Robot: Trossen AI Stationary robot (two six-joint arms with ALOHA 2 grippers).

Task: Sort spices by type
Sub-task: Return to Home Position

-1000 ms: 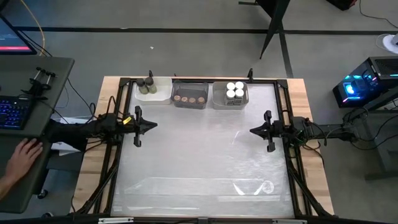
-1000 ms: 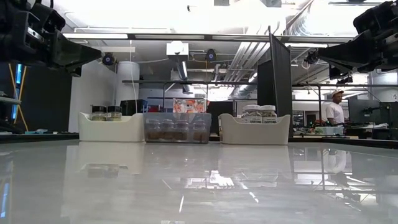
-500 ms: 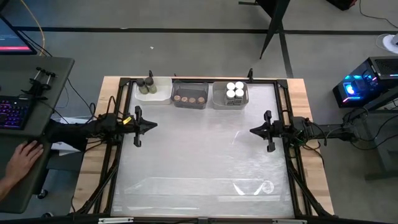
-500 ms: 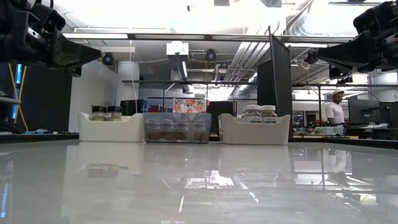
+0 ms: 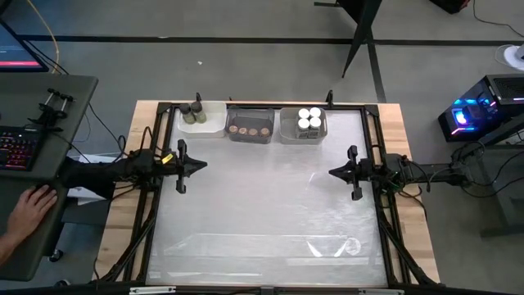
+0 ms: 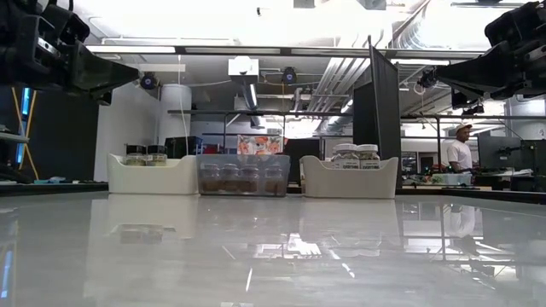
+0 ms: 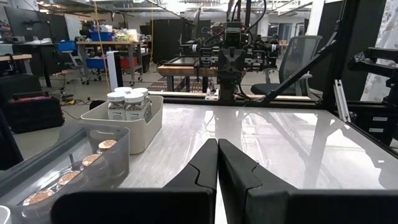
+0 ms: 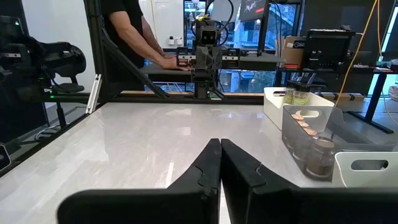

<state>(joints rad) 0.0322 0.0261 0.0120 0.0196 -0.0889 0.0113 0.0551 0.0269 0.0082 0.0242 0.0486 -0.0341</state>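
Spices (image 5: 249,129) sit sorted in the high view. The dark-capped jars (image 5: 195,112) are in the white bin (image 5: 215,129), the brown-capped jars (image 5: 260,129) in the middle bin (image 5: 250,138) and the white-capped jars (image 5: 309,119) in the end bin (image 5: 287,131). The left arm (image 5: 123,169) and right arm (image 5: 426,174) hang over the tabletop (image 5: 262,213), well apart from the bins. Nothing has shifted from a second ago, so both arms look already home and the sort looks complete. A person's hand (image 5: 29,210) rests at a side desk.

The low view shows the three bins in a row at the far edge, with no jar loose in front of them.

In the left wrist view, the left jaws are clenched on nothing, tips touching. The white-capped jars stand off to one side.

In the right wrist view, the right jaws are likewise pressed together and empty. A person (image 8: 134,31) stands beyond the table.
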